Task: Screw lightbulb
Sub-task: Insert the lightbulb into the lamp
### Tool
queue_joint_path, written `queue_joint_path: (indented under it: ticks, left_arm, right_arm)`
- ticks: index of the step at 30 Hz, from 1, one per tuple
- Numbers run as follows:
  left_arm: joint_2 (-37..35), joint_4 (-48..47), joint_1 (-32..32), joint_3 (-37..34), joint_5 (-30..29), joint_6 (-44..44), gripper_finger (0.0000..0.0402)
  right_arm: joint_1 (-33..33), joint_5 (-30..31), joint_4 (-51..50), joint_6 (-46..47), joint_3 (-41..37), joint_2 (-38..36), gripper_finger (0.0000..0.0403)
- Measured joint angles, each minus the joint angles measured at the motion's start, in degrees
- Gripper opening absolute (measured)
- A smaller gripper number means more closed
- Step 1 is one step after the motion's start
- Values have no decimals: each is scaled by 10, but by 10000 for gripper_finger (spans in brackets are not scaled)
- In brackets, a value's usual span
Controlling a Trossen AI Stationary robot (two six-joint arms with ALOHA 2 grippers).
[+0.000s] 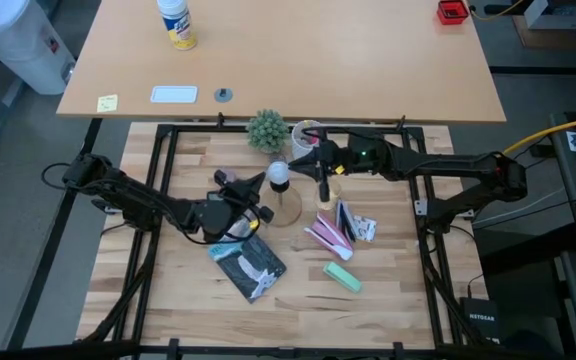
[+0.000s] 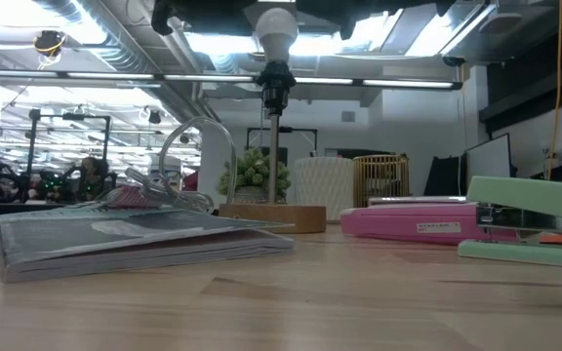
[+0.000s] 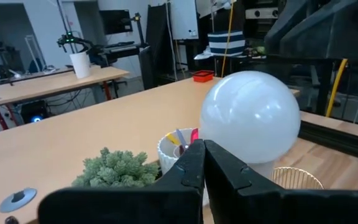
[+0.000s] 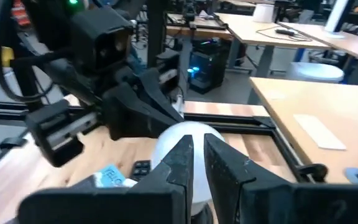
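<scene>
Beside the socketed lightbulb (image 1: 279, 172), one gripper on each side, NETGEAR legible on the black box.

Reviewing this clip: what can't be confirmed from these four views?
- Lightbulb screw base: low view, hidden inside the black socket.
- Left gripper contact with bulb: left wrist view, the fingers block it.
- Both arms: low view, cut off by the top edge.

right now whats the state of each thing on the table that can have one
lightbulb: upright in the socket atop the stand, not held
wooden stand: upright on the table
left gripper: shut, empty, just beside the bulb
right gripper: nearly shut, empty, beside the bulb on its other side
pink stapler: lying flat, closed
green stapler: lying flat, closed
booklet: lying flat, closed
</scene>
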Motion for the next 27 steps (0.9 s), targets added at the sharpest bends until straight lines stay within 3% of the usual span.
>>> queue_joint_path:
  ticks: [7, 11, 17, 27]
  left_arm:
    - [0, 25, -28, 0, -20, 12, 1]
    - [0, 31, -40, 0, 5, -1, 1]
    - [0, 27, -35, 0, 85, -24, 1]
    - [-1, 28, -10, 0, 90, -24, 1]
  right_arm:
    - [0, 71, 4, -41, 0, 0, 44]
    - [0, 89, 4, -54, 1, 2, 44]
    - [0, 88, 11, -58, 2, 12, 44]
    - [-1, 57, 9, -57, 2, 30, 44]
